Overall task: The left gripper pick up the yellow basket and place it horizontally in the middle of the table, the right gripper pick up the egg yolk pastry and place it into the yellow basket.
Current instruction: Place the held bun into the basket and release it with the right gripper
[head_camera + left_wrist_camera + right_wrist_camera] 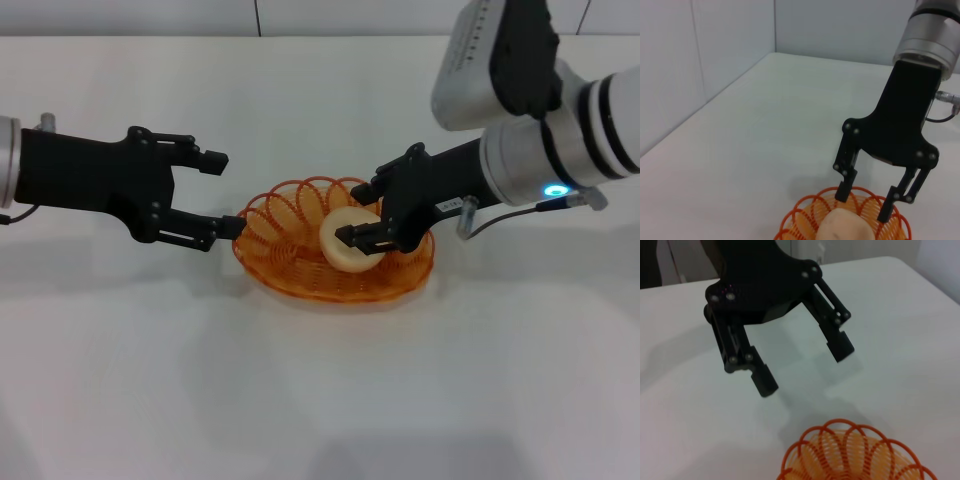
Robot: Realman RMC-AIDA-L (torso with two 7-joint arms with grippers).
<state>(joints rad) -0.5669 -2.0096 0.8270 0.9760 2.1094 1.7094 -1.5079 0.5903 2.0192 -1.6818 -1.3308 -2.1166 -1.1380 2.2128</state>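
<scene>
The yellow basket (283, 222) lies lengthwise in the middle of the white table (320, 400). The egg yolk pastry (345, 252), round and pale cream, rests inside it toward the right end. My right gripper (355, 215) hangs over the pastry, open, with one finger on each side of its top; in the left wrist view the right gripper (863, 202) stands above the pastry (845, 226) and the basket (802, 219). My left gripper (228, 193) is open just off the basket's left end, holding nothing. The right wrist view shows the left gripper (805, 367) beyond the basket (850, 450).
A pale wall runs along the table's far edge. A grey cable (500, 215) hangs from the right wrist beside the basket's right end. White tabletop extends in front of the basket and to both sides.
</scene>
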